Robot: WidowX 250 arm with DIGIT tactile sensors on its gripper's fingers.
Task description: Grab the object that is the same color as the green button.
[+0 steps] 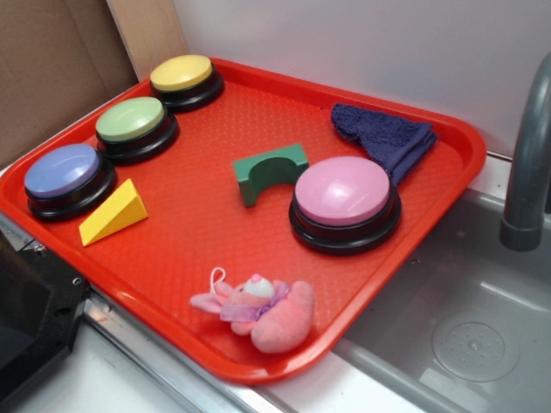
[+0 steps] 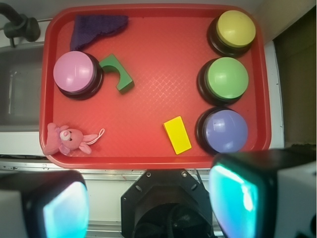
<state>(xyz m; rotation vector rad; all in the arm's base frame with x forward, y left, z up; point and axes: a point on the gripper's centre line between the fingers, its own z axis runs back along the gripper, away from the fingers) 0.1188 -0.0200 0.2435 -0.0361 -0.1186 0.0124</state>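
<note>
The dark green arch block point(image 1: 270, 171) lies on the red tray point(image 1: 215, 249) just left of the pink button point(image 1: 344, 202); in the wrist view the block point(image 2: 118, 72) sits right of that button point(image 2: 75, 73). The green button point(image 1: 133, 126) stands at the tray's left side between the yellow and blue buttons, and shows in the wrist view point(image 2: 225, 79). My gripper point(image 2: 148, 206) is open and empty, high above the counter in front of the tray, with its fingers point(image 2: 54, 203) spread wide. It is not in the exterior view.
A yellow button point(image 1: 183, 79), a blue button point(image 1: 65, 176), a yellow wedge point(image 1: 112, 213), a purple cloth point(image 1: 385, 138) and a pink plush bunny point(image 1: 258, 311) share the tray. A steel sink point(image 1: 465, 327) with a grey faucet point(image 1: 525, 163) lies to the right. The robot base point(image 1: 30, 318) is at the bottom left.
</note>
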